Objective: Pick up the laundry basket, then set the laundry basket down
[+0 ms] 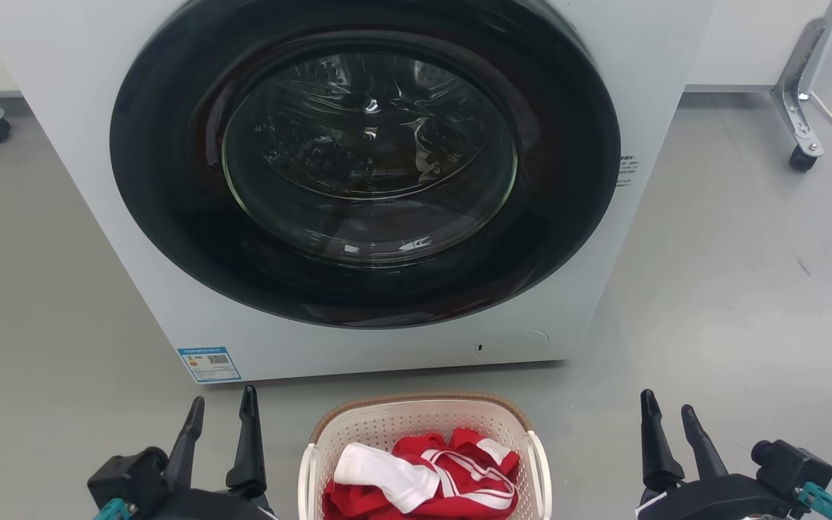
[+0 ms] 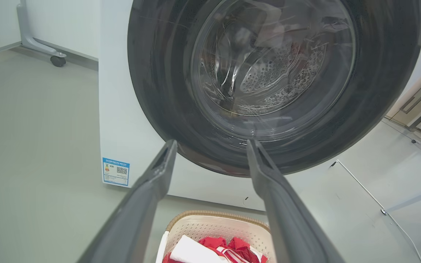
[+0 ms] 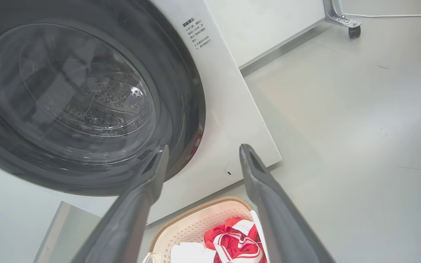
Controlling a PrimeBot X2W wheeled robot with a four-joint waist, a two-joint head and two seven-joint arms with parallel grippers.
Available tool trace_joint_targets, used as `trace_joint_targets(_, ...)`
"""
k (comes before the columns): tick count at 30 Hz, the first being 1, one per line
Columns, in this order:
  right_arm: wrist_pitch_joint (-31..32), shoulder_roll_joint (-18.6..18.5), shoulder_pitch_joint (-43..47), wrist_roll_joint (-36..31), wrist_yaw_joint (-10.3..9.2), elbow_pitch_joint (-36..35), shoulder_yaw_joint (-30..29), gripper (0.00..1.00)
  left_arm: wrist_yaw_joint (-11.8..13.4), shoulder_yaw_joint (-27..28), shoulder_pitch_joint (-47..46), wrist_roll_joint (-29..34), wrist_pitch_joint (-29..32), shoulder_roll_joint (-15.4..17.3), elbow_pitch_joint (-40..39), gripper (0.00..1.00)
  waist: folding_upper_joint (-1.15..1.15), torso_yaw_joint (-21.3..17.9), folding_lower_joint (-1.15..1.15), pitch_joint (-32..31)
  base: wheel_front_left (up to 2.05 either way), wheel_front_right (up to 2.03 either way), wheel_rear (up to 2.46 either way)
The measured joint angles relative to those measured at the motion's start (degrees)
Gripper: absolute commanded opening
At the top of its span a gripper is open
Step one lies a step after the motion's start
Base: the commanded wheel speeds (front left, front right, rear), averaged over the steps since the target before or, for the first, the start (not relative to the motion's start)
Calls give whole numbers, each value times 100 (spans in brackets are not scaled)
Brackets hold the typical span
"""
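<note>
1. We judge the task to be at its very start: neither half of it is done yet.
2. The laundry basket sits at the bottom centre of the head view, on the grey floor. It is just in front of the lower panel of the white washing machine, whose round door is closed. Its lower part is cut off by the frame's bottom edge.
3. The basket is upright and holds red and white clothes heaped loosely inside.
4. The left gripper is at the lower left of the head view, near the basket's left side but not touching it. Its two dark fingers are spread apart with nothing between them, and the left wrist view shows the same gap, with the basket low in the frame beneath the fingers.
5. The right gripper is at the lower right of the head view, further from the basket than the left one. Its fingers are likewise parted and empty, as the right wrist view confirms.
6. Both grippers point up the frame towards the machine, not in towards the basket.
7. What is left, in our view, is everything. The grippers must be brought in to the white side handles, the fingers closed on them, the basket lifted clear of the floor, and then lowered and released.
8. The frames do not show us where the basket is meant to be set down.
</note>
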Motion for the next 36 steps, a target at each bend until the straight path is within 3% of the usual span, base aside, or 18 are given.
trace_joint_targets(28,-602,-5,1,-2334,-403,-289,538,100,405,-336,197,2388,-628,-11,-422,100,0,-15,0,57,0,0,0)
trace_joint_targets(36,-677,-8,1,-2694,-454,-367,620,100,458,-355,225,2671,-689,-10,-466,100,0,-12,0,57,0,0,0)
